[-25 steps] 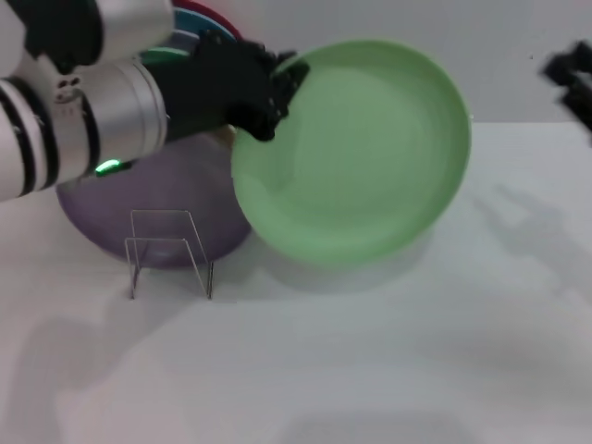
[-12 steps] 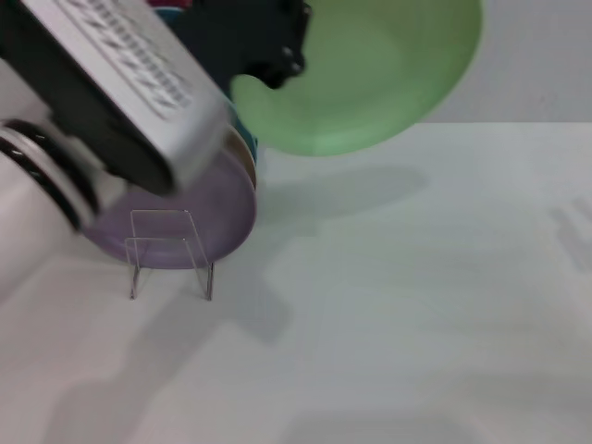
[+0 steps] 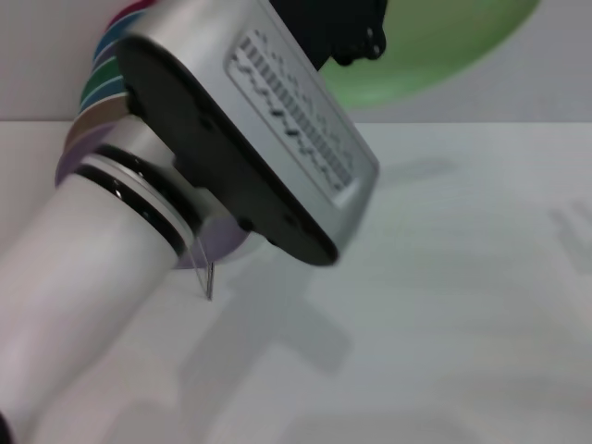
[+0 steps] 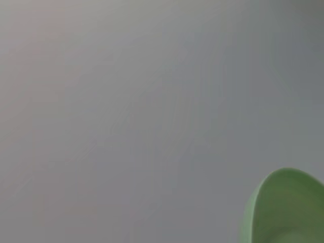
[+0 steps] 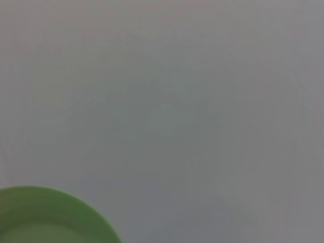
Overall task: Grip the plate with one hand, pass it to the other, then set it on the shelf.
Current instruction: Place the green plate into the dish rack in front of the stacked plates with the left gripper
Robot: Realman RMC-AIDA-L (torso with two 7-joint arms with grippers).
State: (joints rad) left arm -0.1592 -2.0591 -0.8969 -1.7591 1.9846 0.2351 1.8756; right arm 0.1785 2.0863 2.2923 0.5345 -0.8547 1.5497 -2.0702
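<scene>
My left arm (image 3: 231, 157), silver and thick, fills the left of the head view. Its black left gripper (image 3: 363, 42) is shut on the rim of the mint-green plate (image 3: 435, 46) and holds it high above the table, at the picture's top edge. Part of the plate's rim also shows in the left wrist view (image 4: 283, 207) and in the right wrist view (image 5: 45, 215) against a plain grey wall. The wire shelf (image 3: 209, 277) stands on the table under the arm and is mostly hidden by it. My right gripper is out of view.
A stack of coloured plates (image 3: 100, 81) stands at the back left, with a lavender plate (image 3: 76, 159) leaning in front of it, behind the shelf. The white table (image 3: 444, 305) stretches to the right and front.
My left arm has risen and swung toward the camera, lifting the green plate higher and to the right. The arm now covers most of the shelf and the lavender plate.
</scene>
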